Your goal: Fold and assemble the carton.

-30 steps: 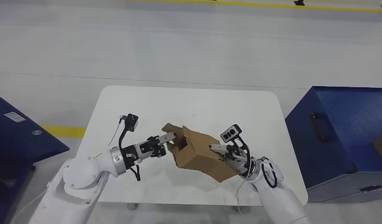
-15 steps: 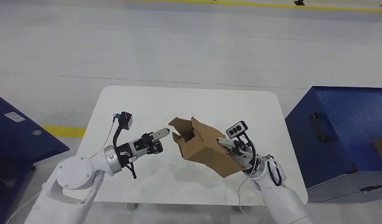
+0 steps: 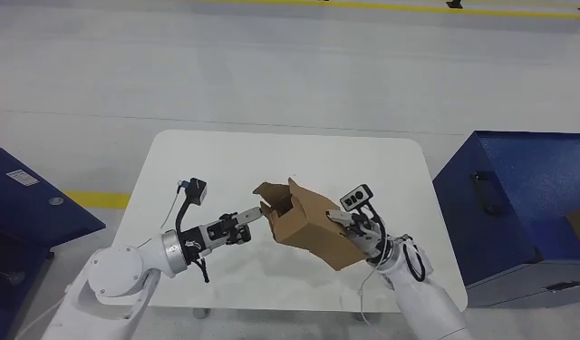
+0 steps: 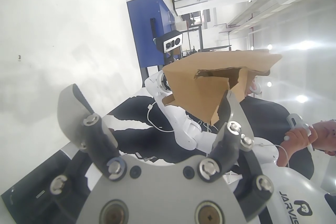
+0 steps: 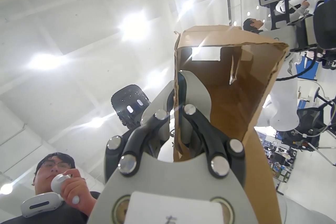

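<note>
The brown carton (image 3: pixel 308 222) is held tilted above the white table (image 3: pixel 272 159), its open end with loose flaps facing my left arm. My right gripper (image 3: pixel 348 231) is shut on one side wall at the carton's other end. In the right wrist view that wall (image 5: pixel 176 93) stands pinched between the fingers, and the carton's hollow inside (image 5: pixel 231 93) opens beyond. My left gripper (image 3: pixel 256 215) is open at the flap end. In the left wrist view one finger (image 4: pixel 232 107) touches the edge of a flap of the carton (image 4: pixel 210 78), and the other finger (image 4: pixel 72 101) stands well apart.
A blue cabinet (image 3: pixel 517 213) stands beside the table on the right arm's side, and a blue bin (image 3: pixel 27 213) on the left arm's side. The table's far half is bare white surface.
My left gripper left the flap, drew back, and has now come back to the carton's flap end. The right arm has lifted and tilted the carton.
</note>
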Motion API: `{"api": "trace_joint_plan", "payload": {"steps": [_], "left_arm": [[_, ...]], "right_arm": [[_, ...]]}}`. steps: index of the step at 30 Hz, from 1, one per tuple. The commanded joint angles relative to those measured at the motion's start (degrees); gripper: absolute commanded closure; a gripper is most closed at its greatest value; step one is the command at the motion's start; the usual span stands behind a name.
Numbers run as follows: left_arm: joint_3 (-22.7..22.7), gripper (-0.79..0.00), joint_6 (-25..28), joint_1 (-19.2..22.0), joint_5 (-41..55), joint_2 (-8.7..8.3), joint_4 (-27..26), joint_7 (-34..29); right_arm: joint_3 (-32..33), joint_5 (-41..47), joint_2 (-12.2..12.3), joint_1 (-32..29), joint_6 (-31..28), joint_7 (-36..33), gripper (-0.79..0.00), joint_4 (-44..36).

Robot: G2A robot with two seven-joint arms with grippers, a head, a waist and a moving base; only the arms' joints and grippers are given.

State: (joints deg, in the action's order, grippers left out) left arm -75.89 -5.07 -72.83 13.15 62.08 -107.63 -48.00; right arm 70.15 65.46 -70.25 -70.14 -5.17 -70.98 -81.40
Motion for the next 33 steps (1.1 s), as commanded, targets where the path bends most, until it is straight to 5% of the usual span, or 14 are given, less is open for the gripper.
{"api": "trace_joint_plan", "payload": {"steps": [1, 22, 33], "left_arm": [[0.75, -0.785, -0.07, 0.19, -0.60, 0.00, -0.30, -0.36], [5.88, -0.785, -5.02, 3.73, -5.73, 0.02, 1.90, -1.27], [1.05, -0.785, -4.68, 3.19, 0.71, -0.18, 2.60, 1.90]], "right_arm": [[-0.15, -0.41, -0.06, 0.03, -0.14, -0.08, 0.000, 0.04], [0.33, -4.98, -0.11, -0.22, -1.77, -1.03, 0.000, -0.34], [4.03, -21.91, 0.54, -0.21, -15.46, 7.61, 0.000, -1.10]]}}
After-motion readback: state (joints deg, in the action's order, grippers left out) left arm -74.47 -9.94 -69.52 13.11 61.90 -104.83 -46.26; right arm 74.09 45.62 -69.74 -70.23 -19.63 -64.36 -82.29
